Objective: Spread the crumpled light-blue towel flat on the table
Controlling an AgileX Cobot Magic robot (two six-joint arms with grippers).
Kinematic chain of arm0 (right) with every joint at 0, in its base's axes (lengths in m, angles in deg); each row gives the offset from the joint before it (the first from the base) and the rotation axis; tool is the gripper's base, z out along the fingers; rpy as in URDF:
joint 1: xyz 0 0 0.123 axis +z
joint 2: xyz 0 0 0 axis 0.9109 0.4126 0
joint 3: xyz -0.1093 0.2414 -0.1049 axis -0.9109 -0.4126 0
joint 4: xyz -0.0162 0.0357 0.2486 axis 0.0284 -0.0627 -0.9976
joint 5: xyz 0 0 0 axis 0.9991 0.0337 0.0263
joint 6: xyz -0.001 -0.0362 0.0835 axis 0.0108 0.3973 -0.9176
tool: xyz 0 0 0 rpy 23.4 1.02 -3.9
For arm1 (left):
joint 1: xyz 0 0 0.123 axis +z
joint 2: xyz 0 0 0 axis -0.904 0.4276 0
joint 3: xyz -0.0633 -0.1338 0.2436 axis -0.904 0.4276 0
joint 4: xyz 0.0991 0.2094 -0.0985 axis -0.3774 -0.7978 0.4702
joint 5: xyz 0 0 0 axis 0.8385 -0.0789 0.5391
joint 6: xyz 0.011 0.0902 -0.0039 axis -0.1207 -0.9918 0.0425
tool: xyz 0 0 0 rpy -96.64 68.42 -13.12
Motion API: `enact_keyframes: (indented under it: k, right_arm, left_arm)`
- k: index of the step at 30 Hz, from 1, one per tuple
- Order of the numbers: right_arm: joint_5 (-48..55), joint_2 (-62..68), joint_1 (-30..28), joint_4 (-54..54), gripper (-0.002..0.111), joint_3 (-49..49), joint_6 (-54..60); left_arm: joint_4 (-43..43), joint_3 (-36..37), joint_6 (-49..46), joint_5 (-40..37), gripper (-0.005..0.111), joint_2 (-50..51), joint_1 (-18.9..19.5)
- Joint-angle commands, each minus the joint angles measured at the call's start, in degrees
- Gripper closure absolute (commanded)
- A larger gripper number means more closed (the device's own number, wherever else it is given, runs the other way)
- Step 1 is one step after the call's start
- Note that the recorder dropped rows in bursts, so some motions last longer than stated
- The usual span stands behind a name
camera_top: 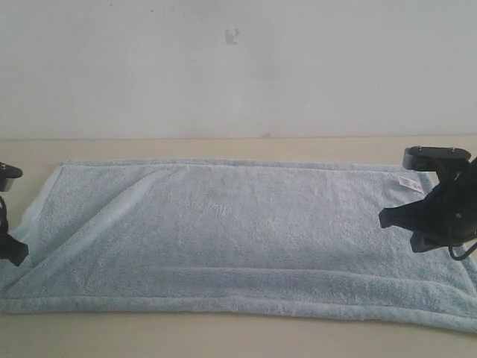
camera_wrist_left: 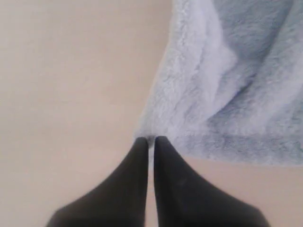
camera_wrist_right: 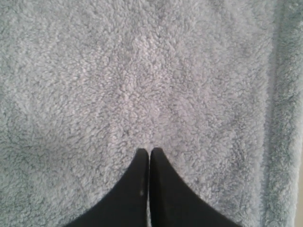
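The pale-blue towel (camera_top: 238,231) lies spread lengthwise across the beige table (camera_top: 223,335), mostly flat. Its left end is still folded, with a diagonal crease and a raised pale edge (camera_top: 33,212). A small white label (camera_top: 408,181) shows near the far right corner. My left gripper (camera_top: 15,252) is at the towel's left end. In the left wrist view the left gripper (camera_wrist_left: 149,139) is shut, with the towel's edge (camera_wrist_left: 161,125) pinched at its tips. My right gripper (camera_top: 389,218) hovers over the towel's right end. Seen from the right wrist, the right gripper (camera_wrist_right: 149,150) is shut with nothing in it, over the terry cloth (camera_wrist_right: 142,85).
A white wall (camera_top: 238,67) rises behind the table. Bare tabletop runs along the front edge (camera_top: 149,339) and beside the towel's left end (camera_wrist_left: 61,94). The towel's hemmed border (camera_wrist_right: 284,118) runs along one side in the right wrist view.
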Motion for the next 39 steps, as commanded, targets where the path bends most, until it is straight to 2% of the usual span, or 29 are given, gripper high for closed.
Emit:
enact_keyframes:
  k: [1,4,7,9,11,12,13,18,21,25,27,30,33,39]
  right_arm:
    - [0.26,-0.38,-0.03,0.01,0.108,-0.02,-0.27]
    - [-0.04,-0.79,-0.03,-2.75,0.108,0.1,-0.96]
    - [2.45,-3.71,-0.03,-11.44,0.108,0.98,0.69]
    - [5.05,-6.8,-0.03,-15.82,0.108,1.6,5.48]
    - [6.83,-10.38,-0.03,-15.68,0.108,1.71,13.51]
    - [8.35,-11.59,-0.03,-13.53,0.108,1.71,16.62]
    - [9.74,-12.3,-0.13,-10.52,0.108,1.58,15.12]
    - [12.77,-11.4,-0.67,6.81,0.108,-1.9,-1.01]
    - [9.45,-11.28,-0.67,13.33,0.108,-7.0,-7.97]
    - [2.56,-11.28,-0.67,14.04,0.108,-12.08,-9.84]
    - [3.12,-11.17,-0.67,13.84,0.108,-12.08,-9.84]
    - [5.43,-9.98,-0.67,13.33,0.108,-12.08,-8.45]
    - [6.58,-6.34,-0.67,6.45,0.108,-12.08,-1.75]
    - [7.55,-3.32,-0.67,10.02,0.108,-12.08,-3.41]
  left_arm:
    - [1.62,1.49,2.93,3.86,0.103,-1.35,0.91]
    - [7.31,1.49,0.13,8.11,0.103,-3.91,0.67]
    - [15.43,1.49,-8.07,10.74,0.103,-6.72,0.67]
    - [20.97,1.49,-11.97,11.16,0.103,-7.22,0.67]
    - [26.2,1.87,-14.31,11.16,0.103,-7.06,0.67]
    - [29.61,2.38,-15.87,11.28,0.103,-6.77,0.67]
    - [32.43,2.95,-17.47,11.37,0.103,-6.47,0.67]
    - [51.1,6.13,-37.18,11.09,0.103,-3.47,0.67]
    - [60.43,6.41,-45.45,9.61,0.103,-2.61,0.67]
    - [69.96,6.41,-52.13,9.03,0.103,-2.61,0.67]
    - [73.46,6.41,-55.96,8.73,0.103,-2.61,0.67]
    - [73.62,6.41,-59.41,10.2,0.103,-2.61,0.67]
    - [73.62,6.41,-60.03,11.98,0.103,-2.61,0.67]
    - [73.62,6.41,-60.08,14.6,0.103,-2.61,0.79]
